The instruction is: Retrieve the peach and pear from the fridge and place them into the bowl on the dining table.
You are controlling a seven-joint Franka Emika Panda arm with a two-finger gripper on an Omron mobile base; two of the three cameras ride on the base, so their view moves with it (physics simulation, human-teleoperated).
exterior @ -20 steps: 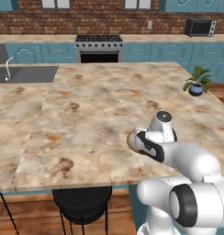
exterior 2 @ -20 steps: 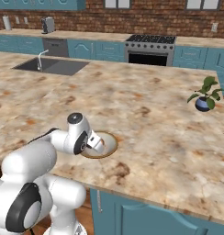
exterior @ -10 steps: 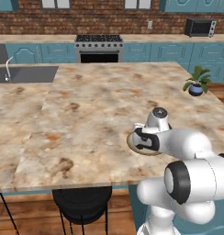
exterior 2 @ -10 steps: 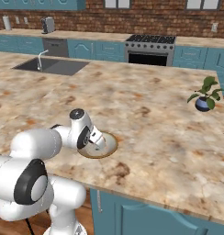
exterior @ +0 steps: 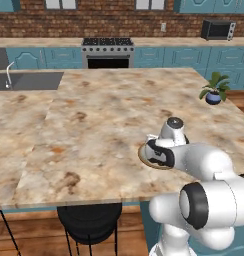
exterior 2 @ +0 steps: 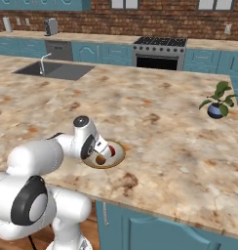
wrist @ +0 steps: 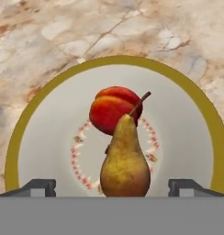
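Gold-rimmed bowl dead ahead in my hand view, and both fruits are sitting in it: the peach near the middle of the pale dish, the pear in front of it, lying on its side and touching or overlapping the peach from where I look. My gripper has its fingers spread wide, one on each side of the pear with a clear gap to the skin, so I'm gripping nothing. From the right base view the bowl lies on the dining table, fairly near its front edge, with my hand hanging low right over it. Now, what worries me: that pear lies on its side, and a pear lying on a shallow dish is a shaky thing. If I pull away crooked, a fingertip could clip it and push it into the peach, and the round peach could roll toward the rim. The dish is so shallow that a rolling fruit might hop out onto the stone, maybe on toward the edge. I'd also mind my wrist, which sits close to the rim; a nudge there would shove the whole bowl. Straight up and off, slowly, seems the safe call.
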